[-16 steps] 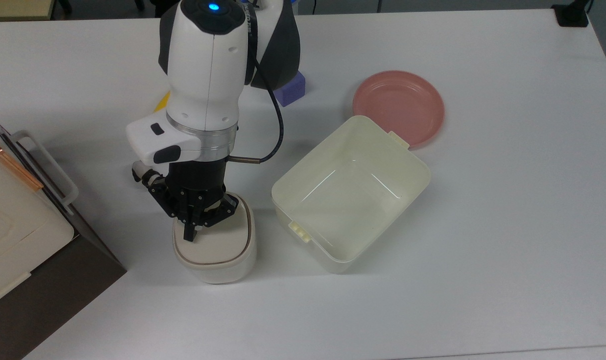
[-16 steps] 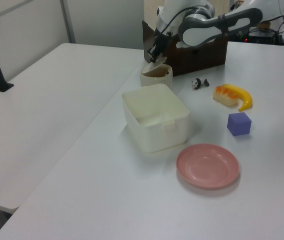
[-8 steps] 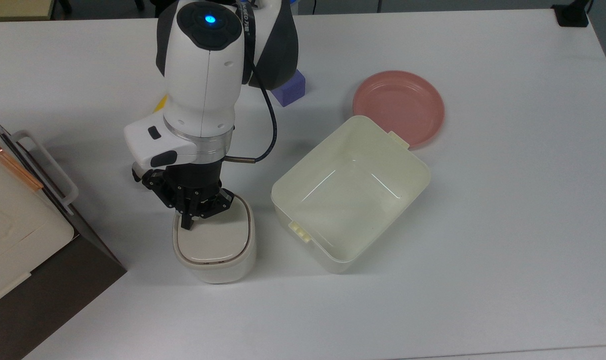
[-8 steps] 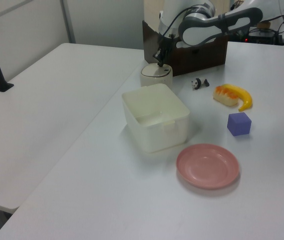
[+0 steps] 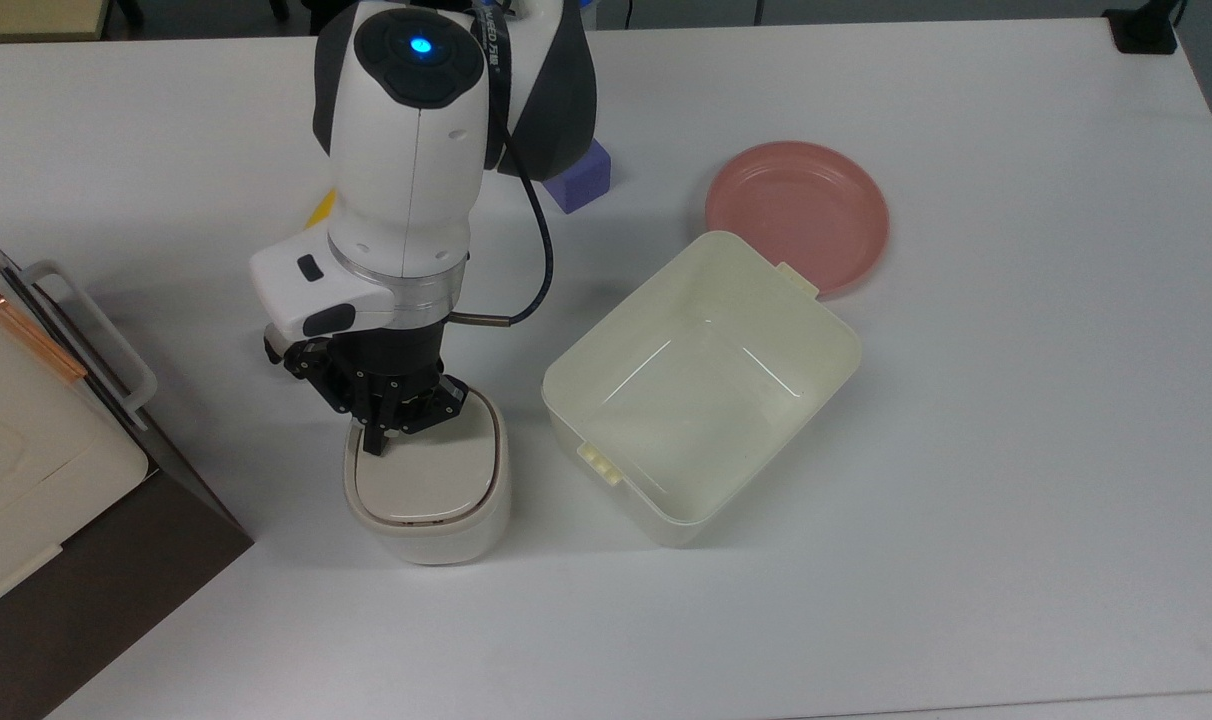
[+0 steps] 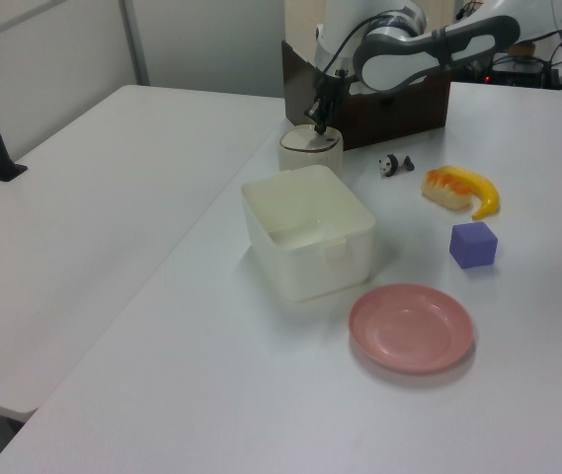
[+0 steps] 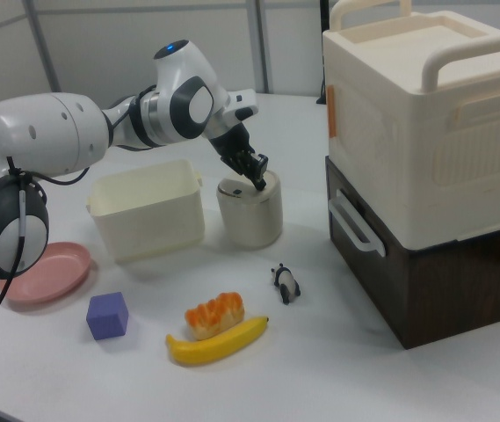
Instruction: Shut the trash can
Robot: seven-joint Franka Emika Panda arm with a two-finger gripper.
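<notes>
A white table holds a small cream bin (image 5: 428,492) near the top view's lower left, just beside a larger open tub (image 5: 701,385). The bin's lid lies flat, apparently shut. The gripper (image 5: 378,443) points down at the lid's rear edge, its fingers drawn close together and gripping nothing, a pose that suits pressing a lid down rather than lifting it. A pink plate (image 5: 797,213) sits beyond the tub. In the right view, a banana (image 7: 219,344) lies nearer the camera.
</notes>
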